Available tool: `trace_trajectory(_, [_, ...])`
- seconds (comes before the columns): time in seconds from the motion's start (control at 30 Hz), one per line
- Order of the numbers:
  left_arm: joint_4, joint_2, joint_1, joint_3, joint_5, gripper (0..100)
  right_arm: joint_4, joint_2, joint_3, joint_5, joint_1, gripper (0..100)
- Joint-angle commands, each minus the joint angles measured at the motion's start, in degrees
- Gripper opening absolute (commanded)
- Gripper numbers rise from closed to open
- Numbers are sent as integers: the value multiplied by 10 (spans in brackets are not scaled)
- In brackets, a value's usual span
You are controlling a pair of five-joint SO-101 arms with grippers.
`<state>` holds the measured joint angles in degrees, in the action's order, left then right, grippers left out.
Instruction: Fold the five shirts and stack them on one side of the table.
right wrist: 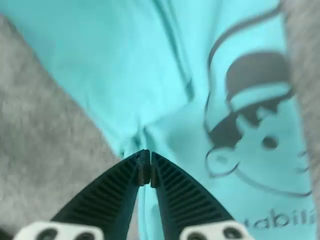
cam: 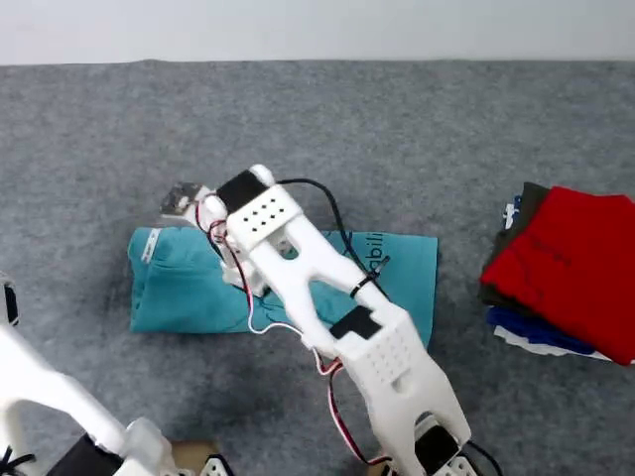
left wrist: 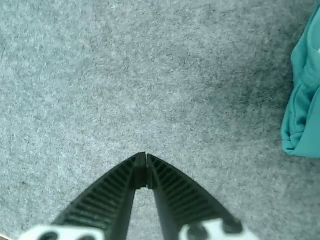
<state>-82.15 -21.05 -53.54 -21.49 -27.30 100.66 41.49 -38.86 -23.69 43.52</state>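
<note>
Right gripper (right wrist: 144, 161) fingers pinch teal shirt (right wrist: 165, 75) edge, seemingly for folding. Left gripper (left wrist: 146, 164) fingers closed, empty, beside shirt over worktop (left wrist: 125, 75).

grey felt tabletop (cam: 397, 129), pale wall (cam: 317, 30) behind

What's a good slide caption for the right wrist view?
Right end effector pinching the teal shirt at its edge on the grey table.
</note>
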Motion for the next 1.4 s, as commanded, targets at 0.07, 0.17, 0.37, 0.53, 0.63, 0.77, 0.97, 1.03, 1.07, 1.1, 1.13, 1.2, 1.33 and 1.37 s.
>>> trace_trajectory(0.07, [9, -24, 4, 7, -4, 6, 15, -13, 25, 6, -19, 11])
trace_trajectory(0.17, [9, -25, 4, 7, -4, 6, 17, 24, 25, 6, -14, 11])
trace_trajectory(0.37, [7, -25, 3, 7, -4, 6, 22, 42, 28, 5, 35, 11])
trace_trajectory(0.53, [8, -25, 3, 7, -4, 6, 22, 42, 40, 5, 56, 11])
trace_trajectory(0.63, [8, -24, 3, 7, -4, 6, 22, 41, 79, 5, 65, 11])
trace_trajectory(0.77, [8, -22, 3, 7, -4, 6, 22, 40, 93, 5, 67, 11])
trace_trajectory(0.97, [8, -22, 4, 7, -5, 6, 22, -16, 93, 3, 66, 11])
trace_trajectory(1.03, [8, -23, 4, 7, -5, 6, 20, -49, 93, 3, 64, 11])
trace_trajectory(1.07, [8, -24, 4, 7, -5, 6, 20, -65, 93, 3, 64, 11])
trace_trajectory(1.1, [8, -24, 4, 7, -5, 6, 20, -80, 93, 3, 64, 11])
trace_trajectory(1.13, [8, -24, 4, 7, -5, 6, 20, -95, 93, 3, 64, 11])
trace_trajectory(1.2, [8, -25, 4, 7, -5, 6, 20, -115, 93, 3, 53, 11])
trace_trajectory(1.33, [7, -25, 4, 7, -5, 6, 19, -124, 96, 4, 1, 11])
trace_trajectory(1.37, [7, -25, 4, 7, -5, 6, 20, -123, 97, 4, -15, 11])
